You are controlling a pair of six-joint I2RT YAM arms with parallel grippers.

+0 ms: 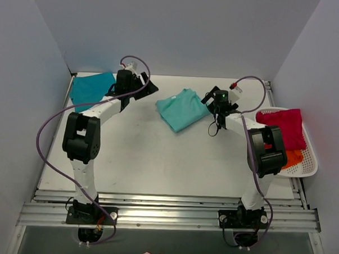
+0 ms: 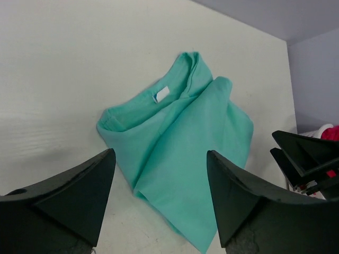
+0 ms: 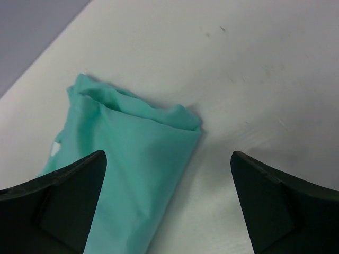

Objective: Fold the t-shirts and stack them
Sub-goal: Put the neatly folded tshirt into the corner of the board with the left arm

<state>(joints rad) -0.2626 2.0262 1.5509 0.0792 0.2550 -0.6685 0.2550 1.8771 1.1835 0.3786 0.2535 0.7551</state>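
- Teal-blue t-shirt (image 1: 92,88) lies folded just left of the left gripper (image 2: 160,155)
- The left gripper's jaws stand apart, holding nothing
- Mint-green t-shirt (image 1: 183,109) lies folded between the two grippers, touching neither
- Right gripper (image 3: 168,154) gapes wide, empty
- White basket (image 1: 310,161), right of the right gripper, holds a red cloth (image 1: 282,125) above an orange cloth (image 1: 292,158)
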